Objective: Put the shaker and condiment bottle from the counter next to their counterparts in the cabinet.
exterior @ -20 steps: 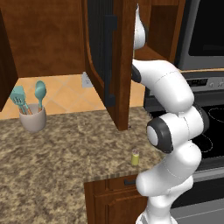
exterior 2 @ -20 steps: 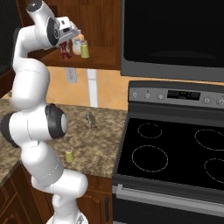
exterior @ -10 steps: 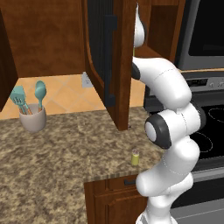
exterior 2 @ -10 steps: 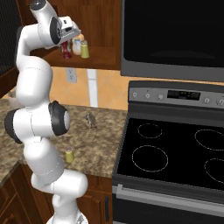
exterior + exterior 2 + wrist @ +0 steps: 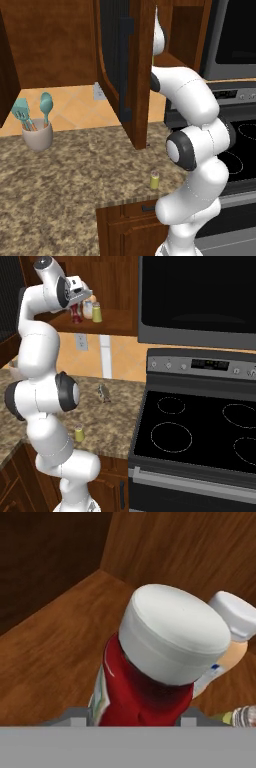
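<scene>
My gripper is up inside the open cabinet, shut on the condiment bottle, a red bottle with a white cap. The bottle hangs upright just over the wooden shelf; whether it touches the shelf I cannot tell. Right beside it stand a pale white-capped bottle and a yellow-green shaker. The task's shaker stands upright on the granite counter near its front edge, beside the arm's base. The cabinet door hides the gripper in the left base view.
The open door with its dark bar handle juts out over the counter. A beige holder with teal utensils stands at the back left. A small grey object lies near the wall. A black stove adjoins the counter on the right.
The arm's elbow has shifted slightly. The gripper and the red bottle have stayed at nearly the same spot over the shelf, still gripped.
</scene>
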Controlling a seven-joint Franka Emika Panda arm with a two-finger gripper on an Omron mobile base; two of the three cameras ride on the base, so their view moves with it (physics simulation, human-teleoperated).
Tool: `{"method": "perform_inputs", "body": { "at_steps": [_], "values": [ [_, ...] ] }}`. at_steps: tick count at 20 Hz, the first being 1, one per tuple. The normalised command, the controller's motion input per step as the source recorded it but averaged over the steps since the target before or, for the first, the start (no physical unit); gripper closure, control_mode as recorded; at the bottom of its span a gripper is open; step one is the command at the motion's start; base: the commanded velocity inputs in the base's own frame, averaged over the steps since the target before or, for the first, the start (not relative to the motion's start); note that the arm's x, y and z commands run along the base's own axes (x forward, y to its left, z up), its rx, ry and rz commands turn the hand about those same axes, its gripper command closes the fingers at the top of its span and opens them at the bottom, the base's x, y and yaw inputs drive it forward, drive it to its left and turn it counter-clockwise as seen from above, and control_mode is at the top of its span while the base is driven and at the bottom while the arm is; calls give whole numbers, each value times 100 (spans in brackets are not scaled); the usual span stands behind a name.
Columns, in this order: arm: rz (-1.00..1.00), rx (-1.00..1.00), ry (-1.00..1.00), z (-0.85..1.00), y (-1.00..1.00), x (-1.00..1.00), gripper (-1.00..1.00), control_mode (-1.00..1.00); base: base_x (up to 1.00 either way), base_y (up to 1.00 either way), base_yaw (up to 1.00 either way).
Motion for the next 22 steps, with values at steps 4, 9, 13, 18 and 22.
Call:
{"method": "perform_inputs", "body": {
  "at_steps": [4, 9, 13, 18, 22],
  "values": [
    [4, 0, 0, -37, 0, 41, 100, -100, 0, 0, 0],
    [4, 0, 0, -34, 0, 50, 100, -100, 0, 0, 0],
    [2, -1, 0, -29, 18, 28, -100, -100, 0, 0, 0],
    [0, 0, 0, -23, 7, 27, -100, -100, 0, 0, 0],
    [0, 1, 0, -16, 0, 4, -100, -100, 0, 0, 0]
  ]
}}
